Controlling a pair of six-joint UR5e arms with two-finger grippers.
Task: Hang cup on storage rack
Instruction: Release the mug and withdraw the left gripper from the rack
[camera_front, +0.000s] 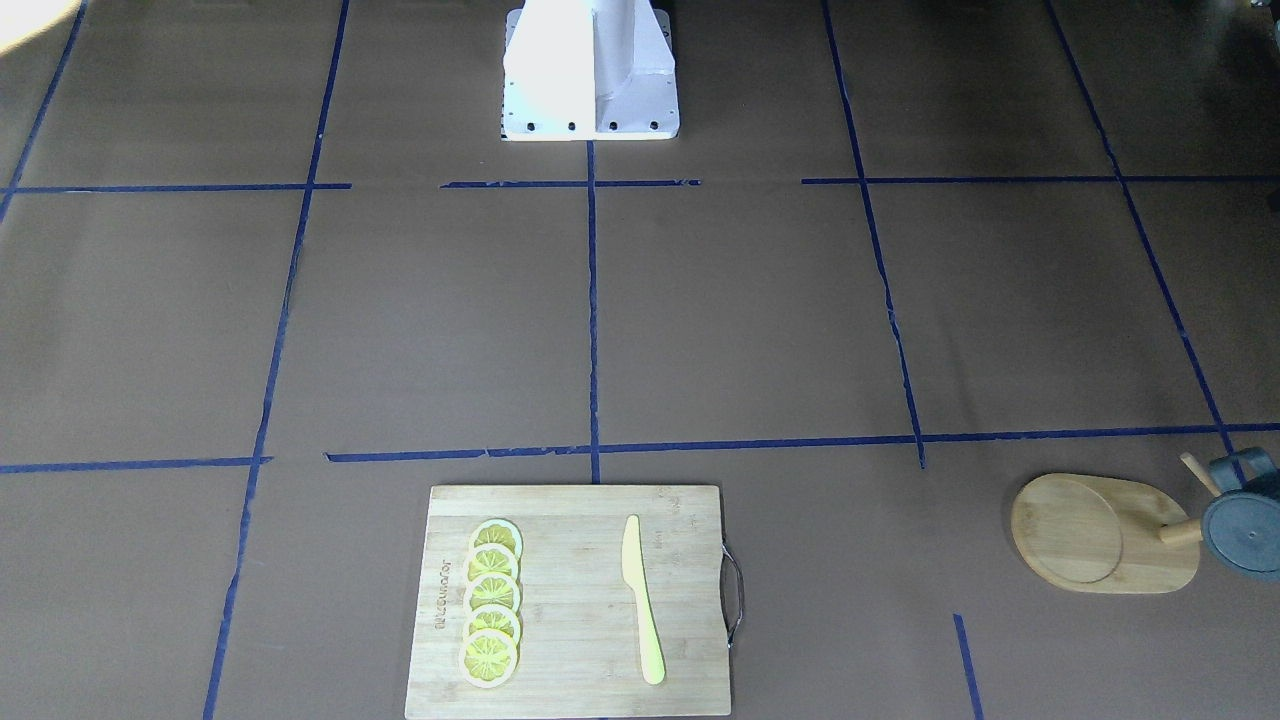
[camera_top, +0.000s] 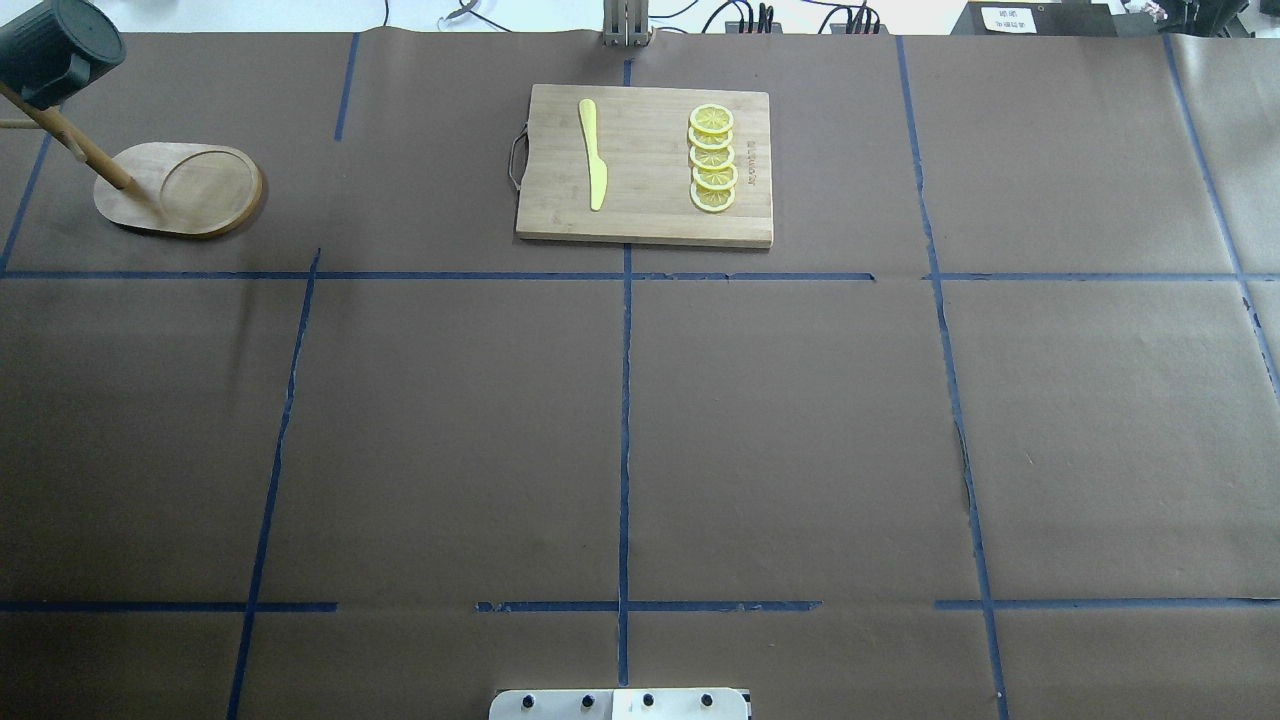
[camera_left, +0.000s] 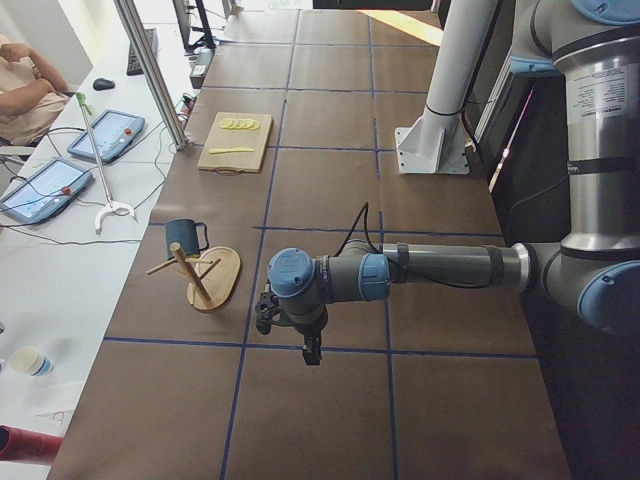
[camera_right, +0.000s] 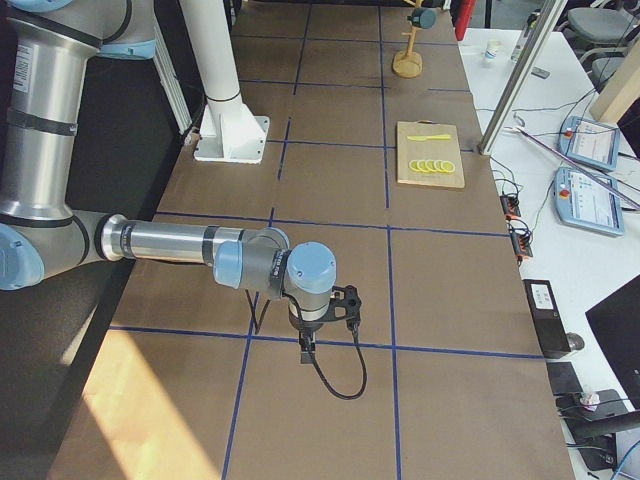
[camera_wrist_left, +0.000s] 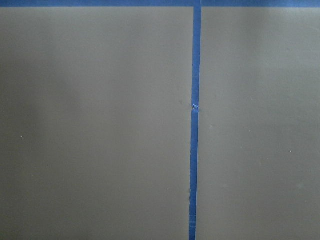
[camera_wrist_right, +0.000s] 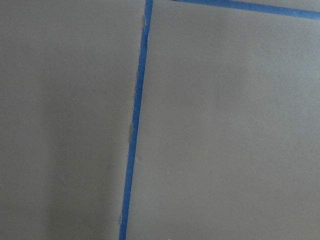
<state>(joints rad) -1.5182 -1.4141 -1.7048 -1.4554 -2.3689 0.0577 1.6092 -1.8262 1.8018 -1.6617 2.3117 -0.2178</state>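
Note:
The dark blue-grey cup (camera_top: 55, 45) is up on the bamboo storage rack (camera_top: 185, 190) at the table's far left corner, at the end of a dowel peg and off the table. In the front-facing view the cup (camera_front: 1240, 530) shows its bottom, beside the rack's oval base (camera_front: 1100, 535). It also shows in the exterior left view (camera_left: 183, 236). My left gripper (camera_left: 268, 318) hangs over bare table, well away from the rack (camera_left: 212, 278). My right gripper (camera_right: 345, 305) hangs over bare table at the other end. I cannot tell whether either is open or shut.
A bamboo cutting board (camera_top: 645, 165) with a yellow knife (camera_top: 593, 155) and several lemon slices (camera_top: 713, 158) lies at the far middle. Blue tape lines cross the brown table. The white robot base (camera_front: 590, 70) stands at the near edge. Both wrist views show only table.

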